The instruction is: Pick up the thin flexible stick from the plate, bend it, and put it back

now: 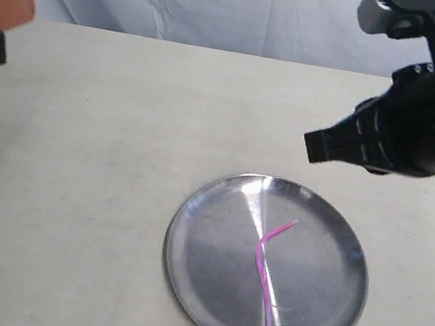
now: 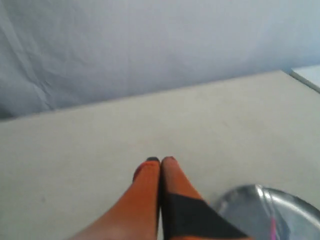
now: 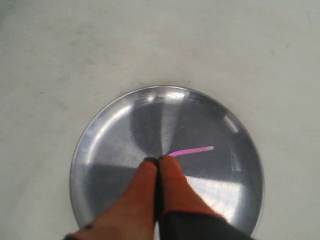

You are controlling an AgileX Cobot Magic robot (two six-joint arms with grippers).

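Both grippers have their orange fingers pressed together with nothing between them: the left gripper (image 2: pixel 160 161) sits at the upper left edge of the exterior frame, over the bare table (image 1: pixel 79 149), and the right gripper (image 3: pixel 158 161) hangs above the plate (image 1: pixel 207 281). Only the exterior view shows the whole thin flexible stick (image 1: pixel 261 268). It lies inside the plate, kinked into an elbow, with a short limb pointing to the upper right and a longer one running toward the lower rim. The right wrist view shows one pink limb beyond the fingertips; the left wrist view catches just part of the rim and a sliver of pink.
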